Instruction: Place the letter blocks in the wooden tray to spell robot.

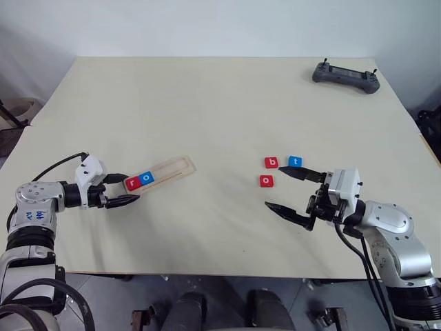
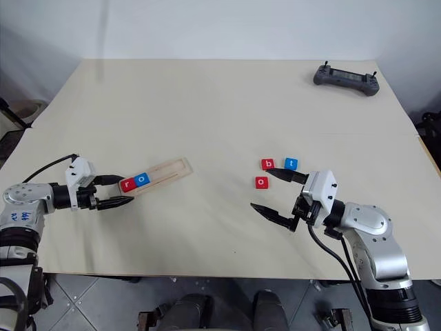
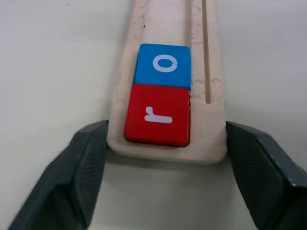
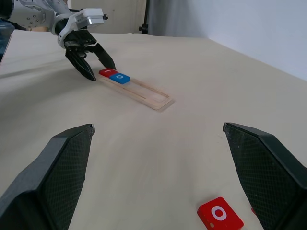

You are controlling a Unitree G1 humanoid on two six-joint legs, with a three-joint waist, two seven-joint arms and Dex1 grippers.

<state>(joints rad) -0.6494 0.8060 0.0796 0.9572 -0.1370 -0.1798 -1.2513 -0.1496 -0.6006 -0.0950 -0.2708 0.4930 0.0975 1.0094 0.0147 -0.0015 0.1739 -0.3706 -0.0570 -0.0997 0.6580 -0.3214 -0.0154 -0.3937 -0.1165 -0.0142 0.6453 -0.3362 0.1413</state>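
Behind right hand [image 1: 293, 192], blue t [image 1: 295, 161] partly hidden

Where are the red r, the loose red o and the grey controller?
red r [image 3: 158, 115], left wrist view, on its top face.
loose red o [image 1: 267, 181], left eye view, on its middle.
controller [image 1: 345, 76], left eye view, on its body.

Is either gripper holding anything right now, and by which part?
Nothing. The left gripper is open astride the wooden tray end; the right gripper is open, empty.
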